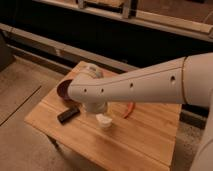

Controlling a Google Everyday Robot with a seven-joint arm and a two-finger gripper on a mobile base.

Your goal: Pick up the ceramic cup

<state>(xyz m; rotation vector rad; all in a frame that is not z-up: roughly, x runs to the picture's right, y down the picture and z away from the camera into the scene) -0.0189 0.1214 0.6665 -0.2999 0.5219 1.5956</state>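
Cup (104, 122) is seen upright near the middle of the table (145, 146), right under the gripper (99, 112); gripper state cannot be told. Black block (68, 115) is noted left, bowl (63, 90) behind-left, red item (130, 110) right.

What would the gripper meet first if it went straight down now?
Probably the cup, sitting just below the gripper on the table. The arm hides most of the gripper, so the line-up is uncertain; beside the cup, only the table.
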